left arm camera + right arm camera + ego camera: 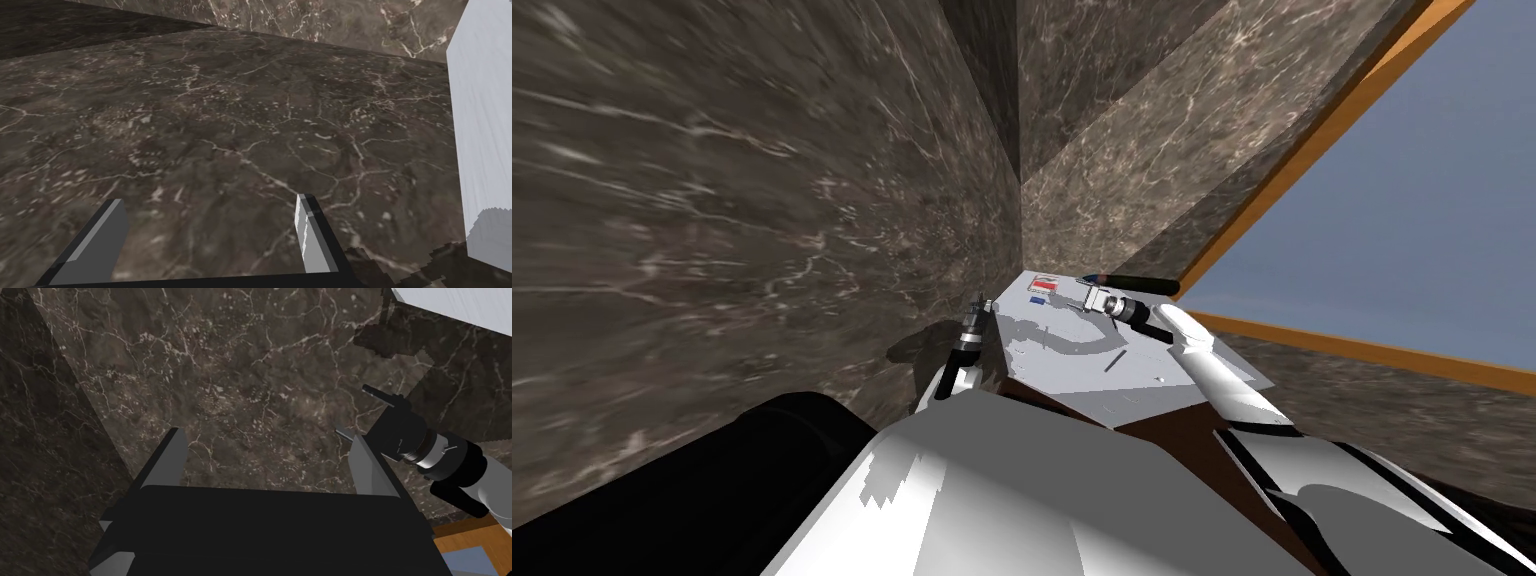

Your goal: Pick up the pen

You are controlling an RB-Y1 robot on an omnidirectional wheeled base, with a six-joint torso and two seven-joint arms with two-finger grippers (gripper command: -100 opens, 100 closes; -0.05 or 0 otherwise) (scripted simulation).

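Note:
The pen (1132,283) is a thin dark stick lying on a pale grey tabletop (1072,370) in the head view. My right gripper (1089,299) hovers over the table, pointing leftward. In its wrist view my right gripper (265,453) is open with nothing between the fingers. My left gripper (975,312) hangs off the table's left edge. In the left wrist view my left gripper (210,225) is open and empty over dark marble, and it appears again as the left gripper (385,415) in the right wrist view.
Dark marble walls (762,200) close in tightly on the left and behind the table. A window with an orange frame (1312,150) lies to the right. A small red and blue label (1042,288) sits on the table. The table's white side (480,125) stands beside my left gripper.

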